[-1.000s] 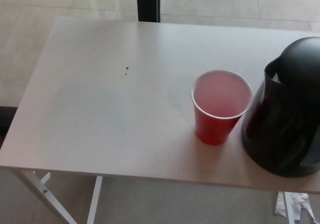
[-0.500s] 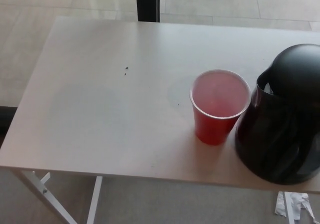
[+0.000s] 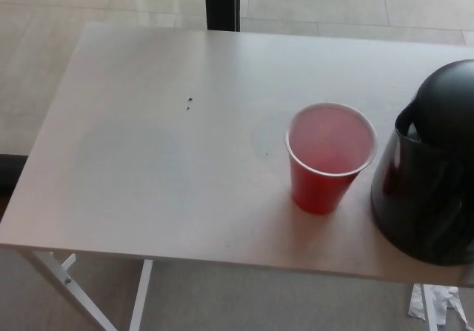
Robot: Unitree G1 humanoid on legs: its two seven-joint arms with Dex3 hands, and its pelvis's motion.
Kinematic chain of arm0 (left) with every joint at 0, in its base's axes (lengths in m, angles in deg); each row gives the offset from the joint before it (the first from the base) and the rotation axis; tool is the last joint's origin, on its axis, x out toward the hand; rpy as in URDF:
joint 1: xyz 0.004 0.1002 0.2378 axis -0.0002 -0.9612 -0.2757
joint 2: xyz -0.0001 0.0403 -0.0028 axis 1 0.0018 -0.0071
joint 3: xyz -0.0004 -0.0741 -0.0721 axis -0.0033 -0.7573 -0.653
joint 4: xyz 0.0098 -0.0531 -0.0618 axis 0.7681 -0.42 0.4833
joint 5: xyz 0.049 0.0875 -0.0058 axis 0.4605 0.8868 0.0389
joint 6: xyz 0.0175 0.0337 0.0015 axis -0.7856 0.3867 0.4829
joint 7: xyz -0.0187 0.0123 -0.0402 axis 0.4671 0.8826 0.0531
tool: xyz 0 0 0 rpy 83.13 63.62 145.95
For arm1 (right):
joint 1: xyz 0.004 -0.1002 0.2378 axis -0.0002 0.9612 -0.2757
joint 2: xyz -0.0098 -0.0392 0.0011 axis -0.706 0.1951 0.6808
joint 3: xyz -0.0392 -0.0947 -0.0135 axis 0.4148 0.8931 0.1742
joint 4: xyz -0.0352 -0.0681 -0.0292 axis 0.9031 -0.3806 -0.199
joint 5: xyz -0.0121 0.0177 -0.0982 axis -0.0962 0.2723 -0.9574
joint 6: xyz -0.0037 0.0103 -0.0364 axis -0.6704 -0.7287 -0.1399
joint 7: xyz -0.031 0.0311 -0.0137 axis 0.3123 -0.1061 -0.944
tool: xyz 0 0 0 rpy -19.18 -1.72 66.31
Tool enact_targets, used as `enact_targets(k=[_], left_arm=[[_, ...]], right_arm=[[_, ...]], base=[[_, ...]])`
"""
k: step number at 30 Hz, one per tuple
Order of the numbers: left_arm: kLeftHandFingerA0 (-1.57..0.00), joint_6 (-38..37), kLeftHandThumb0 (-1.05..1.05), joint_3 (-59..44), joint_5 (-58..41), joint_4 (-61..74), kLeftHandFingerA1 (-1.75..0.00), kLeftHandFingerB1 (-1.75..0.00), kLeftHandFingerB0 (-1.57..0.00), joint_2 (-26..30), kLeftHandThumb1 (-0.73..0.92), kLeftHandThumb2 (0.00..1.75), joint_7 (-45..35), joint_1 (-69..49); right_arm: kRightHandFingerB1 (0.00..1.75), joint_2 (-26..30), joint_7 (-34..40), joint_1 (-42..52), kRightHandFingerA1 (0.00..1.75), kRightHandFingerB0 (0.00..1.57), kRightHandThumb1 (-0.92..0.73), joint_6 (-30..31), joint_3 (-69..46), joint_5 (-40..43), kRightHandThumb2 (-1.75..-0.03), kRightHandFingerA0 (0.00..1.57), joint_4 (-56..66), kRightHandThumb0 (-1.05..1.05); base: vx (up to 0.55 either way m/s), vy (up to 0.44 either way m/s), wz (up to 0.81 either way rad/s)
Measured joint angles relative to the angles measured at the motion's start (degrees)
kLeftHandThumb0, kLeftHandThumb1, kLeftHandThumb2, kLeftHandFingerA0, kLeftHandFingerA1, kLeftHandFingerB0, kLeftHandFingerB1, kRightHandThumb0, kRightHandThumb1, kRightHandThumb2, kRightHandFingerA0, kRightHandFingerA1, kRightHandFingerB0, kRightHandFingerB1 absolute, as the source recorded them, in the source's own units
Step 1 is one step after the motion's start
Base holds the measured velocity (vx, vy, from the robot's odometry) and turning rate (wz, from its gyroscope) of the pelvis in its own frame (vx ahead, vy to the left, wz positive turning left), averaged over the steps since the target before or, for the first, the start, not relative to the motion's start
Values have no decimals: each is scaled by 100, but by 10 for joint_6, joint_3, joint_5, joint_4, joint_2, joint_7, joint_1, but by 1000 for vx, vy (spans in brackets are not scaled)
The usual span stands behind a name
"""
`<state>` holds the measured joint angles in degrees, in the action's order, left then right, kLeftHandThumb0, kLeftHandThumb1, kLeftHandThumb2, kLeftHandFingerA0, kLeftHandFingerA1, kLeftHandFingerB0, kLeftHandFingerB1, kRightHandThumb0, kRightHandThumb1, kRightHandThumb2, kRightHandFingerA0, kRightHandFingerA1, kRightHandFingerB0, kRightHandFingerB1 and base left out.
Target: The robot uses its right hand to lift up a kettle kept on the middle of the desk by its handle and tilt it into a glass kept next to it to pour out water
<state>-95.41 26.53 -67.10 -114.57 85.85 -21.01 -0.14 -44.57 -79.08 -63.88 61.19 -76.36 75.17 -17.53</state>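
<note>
Head view shows no part of the robot, so neither hand can be judged: whether the fingers are spread or closed, or hold anything, cannot be told.

Nearest, along the bottom of the frame, the front edge of the pale table (image 3: 148, 198) runs across, with a white leg (image 3: 70, 283) angling down at lower left and a scrap of crumpled white paper (image 3: 433, 305) on the floor at lower right.

Just behind that edge, at lower right, the black kettle (image 3: 429, 175) sits partly cut off by the right border; its handle is not visible. The spout notch faces left toward the cup. Whether the base rests on the table or is lifted slightly cannot be told.

Just beside it, toward the centre right, stands 1 red plastic cup (image 3: 329, 157), upright, with a pale pink interior. It appears close to the kettle without clearly touching.

Farther back, 2 small dark specks (image 3: 190, 104) lie on the table at upper centre left, and a dark post (image 3: 222, 1) rises beyond the far edge.

The cup is light and close, so a tilt of the kettle could likely nudge or tip it. A spout held too far right would probably spill onto the table.
</note>
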Motion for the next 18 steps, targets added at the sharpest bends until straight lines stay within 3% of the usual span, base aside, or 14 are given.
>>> enact_targets(k=[3, 8, 9, 10, 11, 12, 13, 14, 15, 16, 17, 18], left_arm=[[-43, 0, -80, 0, 0, 1, -59, -54, -28, 0, 88, 67, 0, 1], [-44, 0, -78, 0, 0, 2, -58, -53, -29, 0, 88, 66, 0, 3], [-40, 0, -75, 0, 0, 2, -63, -58, -25, 0, 68, 107, 0, 4], [-45, 0, -78, 0, 0, 2, -57, -53, -30, 0, 87, 67, 0, 5], [-43, 0, -80, 0, 0, 2, -59, -55, -29, 0, 87, 67, 0, 5], [-43, 0, -81, 0, 0, 2, -59, -55, -29, 0, 87, 66, 0, 6], [-43, 0, -81, 0, 0, 2, -59, -55, -29, 0, 87, 66, 0, 7], [-44, 0, -80, 0, 0, 3, -58, -54, -29, 0, 87, 66, 0, 7], [-43, 0, -81, 1, 0, 3, -58, -54, -28, 0, 88, 66, 0, 7], [-42, 0, -79, 1, 0, 3, -65, -59, -25, 0, 70, 108, 0, 7], [-42, 0, -79, 1, 0, 3, -65, -59, -25, 0, 70, 108, 0, 8], [-43, 0, -80, 1, 0, 3, -59, -55, -29, 0, 86, 66, 0, 9]], right_arm=[[168, -12, 1, -8, 175, 78, -53, 29, -15, 9, -128, 95, 6, -11], [166, -31, 5, -28, 175, 74, -53, 75, -40, 25, -123, 94, 22, -10], [131, -35, 6, -32, 148, 96, -55, 86, -43, 26, -115, 124, 27, -15], [171, -38, 7, -37, 175, 65, -63, 98, -46, 28, -104, 93, 33, -10], [172, -40, 8, -40, 175, 65, -66, 106, -47, 30, -97, 94, 38, -12], [131, -42, 9, -43, 147, 97, -55, 114, -48, 31, -114, 124, 43, -18], [131, -44, 10, -46, 147, 97, -55, 124, -49, 34, -114, 124, 49, -18], [165, -46, 11, -49, 175, 79, -51, 134, -50, 37, -125, 97, 54, -11], [166, -48, 11, -52, 175, 81, -47, 145, -50, 39, -133, 97, 62, -7], [166, -49, 11, -54, 175, 84, -40, 153, -51, 41, -138, 98, 67, -10], [166, -50, 11, -59, 175, 84, -40, 164, -51, 44, -138, 98, 77, -10], [137, -50, 11, -63, 148, 109, -43, 173, -49, 46, -122, 127, 85, -21]], base=[[0, 0, 0], [0, 0, 0], [0, 0, 0], [0, 0, 0], [0, 0, 0], [0, 0, 0], [0, 0, 0], [0, 0, 0], [0, 0, 0], [0, 0, 0], [0, 0, 0], [0, 0, 0]])
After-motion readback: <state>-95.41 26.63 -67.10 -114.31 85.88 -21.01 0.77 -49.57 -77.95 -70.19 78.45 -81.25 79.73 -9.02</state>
